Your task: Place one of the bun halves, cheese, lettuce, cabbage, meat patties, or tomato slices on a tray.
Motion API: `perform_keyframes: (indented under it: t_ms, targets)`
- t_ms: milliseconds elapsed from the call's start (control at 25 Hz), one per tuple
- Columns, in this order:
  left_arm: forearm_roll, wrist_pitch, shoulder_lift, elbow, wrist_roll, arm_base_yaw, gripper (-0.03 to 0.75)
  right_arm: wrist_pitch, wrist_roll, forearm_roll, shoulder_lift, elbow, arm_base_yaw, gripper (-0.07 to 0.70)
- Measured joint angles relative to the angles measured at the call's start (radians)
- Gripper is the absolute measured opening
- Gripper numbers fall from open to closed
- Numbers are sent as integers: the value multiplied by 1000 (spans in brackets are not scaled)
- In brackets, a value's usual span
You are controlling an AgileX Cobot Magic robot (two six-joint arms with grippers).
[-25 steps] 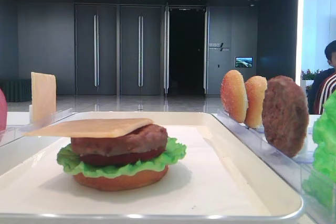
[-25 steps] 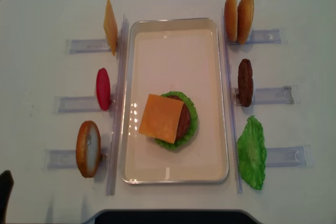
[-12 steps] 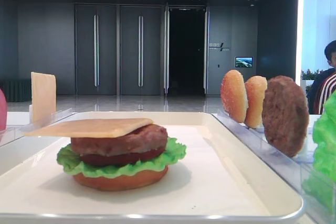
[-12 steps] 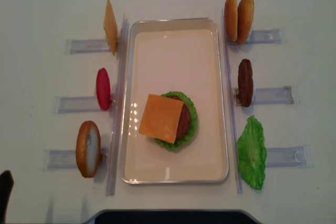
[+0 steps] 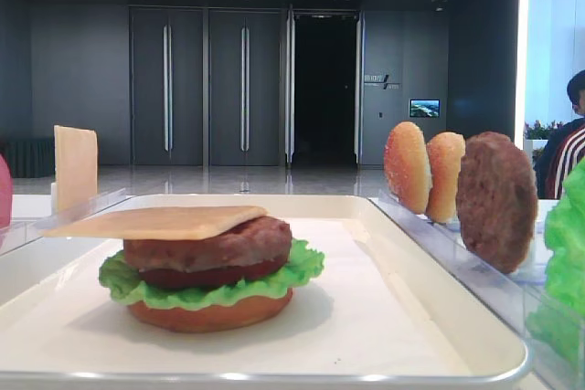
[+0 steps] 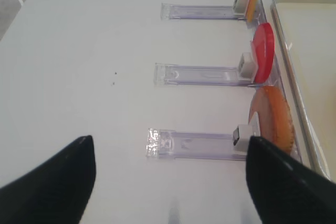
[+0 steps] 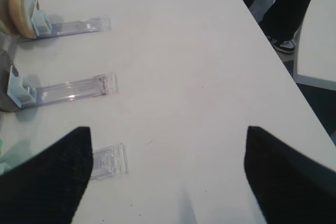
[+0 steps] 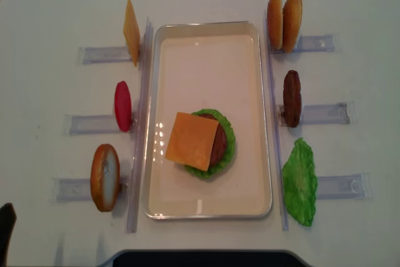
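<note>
On the cream tray (image 8: 206,29) stands a stack: a bun half (image 5: 210,312), lettuce (image 5: 302,267), a tomato slice, a meat patty (image 5: 210,246) and a square of cheese (image 8: 192,141) on top. In holders left of the tray stand another cheese slice (image 8: 131,32), a tomato slice (image 8: 122,105) and a bun half (image 8: 104,177). To the right are two bun halves (image 8: 284,21), a meat patty (image 8: 291,98) and a lettuce leaf (image 8: 300,181). My left gripper (image 6: 170,182) is open and empty over bare table left of that bun half (image 6: 270,116). My right gripper (image 7: 168,177) is open and empty.
Clear plastic holder rails (image 8: 94,54) stick out from both long sides of the tray. The table's right edge (image 7: 273,51) runs close to the right gripper, with a person's legs beyond it. A seated person (image 5: 567,148) is behind the table at the right.
</note>
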Motion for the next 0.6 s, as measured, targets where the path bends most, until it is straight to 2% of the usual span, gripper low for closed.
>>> perform_keyframes:
  t_ms: [600]
  targets:
    - [0,0,0,0,0,0,692,0,0,0,0,0,0,587]
